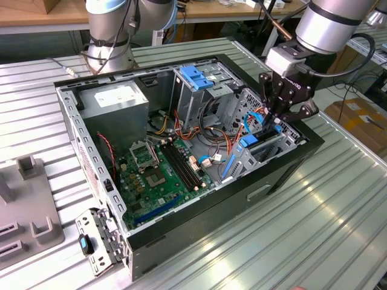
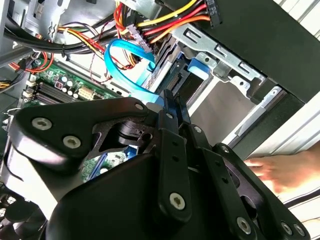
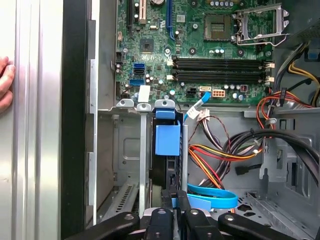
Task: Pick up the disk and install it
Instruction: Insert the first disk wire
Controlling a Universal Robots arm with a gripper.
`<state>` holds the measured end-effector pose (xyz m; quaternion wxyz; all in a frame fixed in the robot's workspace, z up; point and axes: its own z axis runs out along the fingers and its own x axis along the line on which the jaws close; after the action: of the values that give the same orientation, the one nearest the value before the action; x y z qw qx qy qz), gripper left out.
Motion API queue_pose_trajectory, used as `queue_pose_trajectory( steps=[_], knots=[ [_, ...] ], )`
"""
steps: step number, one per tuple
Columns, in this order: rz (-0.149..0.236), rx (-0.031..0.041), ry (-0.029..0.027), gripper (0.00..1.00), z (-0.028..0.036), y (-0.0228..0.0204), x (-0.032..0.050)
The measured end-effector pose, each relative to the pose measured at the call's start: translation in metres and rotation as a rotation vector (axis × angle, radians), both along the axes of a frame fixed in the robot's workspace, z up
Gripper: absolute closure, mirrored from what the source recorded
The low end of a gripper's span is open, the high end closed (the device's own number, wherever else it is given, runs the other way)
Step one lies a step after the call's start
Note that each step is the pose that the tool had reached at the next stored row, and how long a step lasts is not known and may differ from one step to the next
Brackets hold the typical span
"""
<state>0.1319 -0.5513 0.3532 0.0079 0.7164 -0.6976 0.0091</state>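
We see the gripper lowered into the drive bay at the exterior view's right end of the open computer case, its fingers drawn tight together with nothing visible between them. In the first wrist view the disk stands on edge in a bay slot, dark and thin beneath its blue carrier tab, and the gripper's tips sit just at its near end; we cannot tell whether they touch. A blue data cable curls beside the slot. The motherboard lies beyond. A person's hand rests outside the case wall.
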Motion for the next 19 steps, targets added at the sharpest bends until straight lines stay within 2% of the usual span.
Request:
queue_pose_trajectory(
  steps=[3, 6, 9, 11, 13, 15, 17, 19],
  knots=[
    [0.0, 0.0043, -0.0079, 0.84, 0.0001, -0.0003, -0.0042],
    [0.0, 0.0096, -0.0185, 0.84, -0.0001, -0.0016, -0.0078],
    [0.003, 0.0252, -0.0329, 0.84, -0.0003, -0.0025, -0.0091],
    [0.004, 0.0318, -0.0427, 0.84, -0.0004, -0.003, -0.0101],
    [0.005, 0.0364, -0.0508, 0.84, -0.0005, -0.0045, -0.0125],
    [0.007, 0.038, -0.0612, 0.84, -0.0005, -0.0081, -0.0165],
    [0.009, 0.0393, -0.0638, 0.84, -0.0007, -0.0083, -0.0174],
    [0.01, 0.0396, -0.0641, 0.84, -0.0008, -0.0084, -0.0174]
  ],
)
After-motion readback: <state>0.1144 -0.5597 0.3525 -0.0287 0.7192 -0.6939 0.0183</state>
